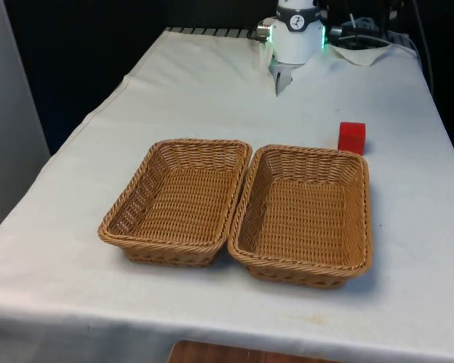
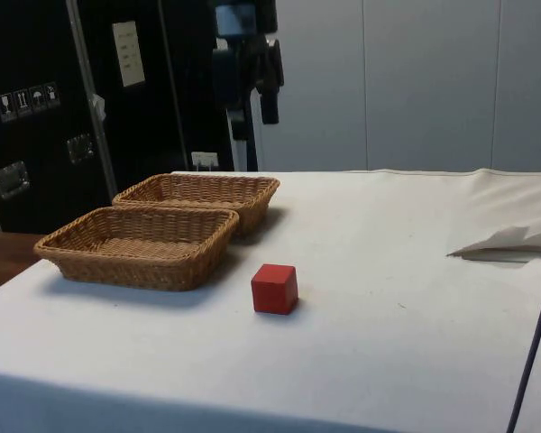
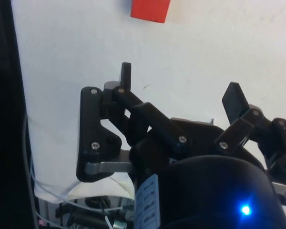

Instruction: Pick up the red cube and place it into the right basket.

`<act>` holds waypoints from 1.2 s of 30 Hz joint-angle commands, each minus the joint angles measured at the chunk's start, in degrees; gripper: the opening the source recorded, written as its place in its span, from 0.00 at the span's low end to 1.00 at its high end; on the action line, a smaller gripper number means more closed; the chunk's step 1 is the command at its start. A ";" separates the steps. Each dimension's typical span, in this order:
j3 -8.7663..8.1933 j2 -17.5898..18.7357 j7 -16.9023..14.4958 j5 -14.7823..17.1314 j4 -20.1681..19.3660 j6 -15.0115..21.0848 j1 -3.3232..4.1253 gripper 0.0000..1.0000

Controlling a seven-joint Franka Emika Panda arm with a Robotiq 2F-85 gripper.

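Note:
The red cube (image 1: 352, 138) (image 2: 275, 289) (image 3: 150, 9) sits on the white cloth just behind the right basket's far corner, at the front view's right. Two shallow wicker baskets stand side by side: the right basket (image 1: 310, 151) (image 2: 126, 266) and the left basket (image 1: 200, 143) (image 2: 198, 180), both with nothing in them. My gripper (image 1: 278, 82) (image 2: 254, 115) (image 3: 181, 86) hangs high above the far end of the table, well away from the cube. In the wrist view its fingers (image 3: 126, 71) are spread open with nothing between them.
A crumpled white sheet (image 1: 363, 53) (image 2: 509, 242) lies at the far end near the robot's base, with cables (image 1: 420, 45) beside it. A brown wooden piece (image 1: 242, 353) pokes up at the table's near edge. Bare cloth surrounds the cube.

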 commanded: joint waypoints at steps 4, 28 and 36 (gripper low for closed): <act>0.80 0.80 2.23 -0.06 -1.83 3.44 0.06 1.00; 5.56 8.65 9.05 0.97 -4.35 15.41 0.23 1.00; 7.10 10.31 10.08 0.40 -5.90 19.77 0.06 1.00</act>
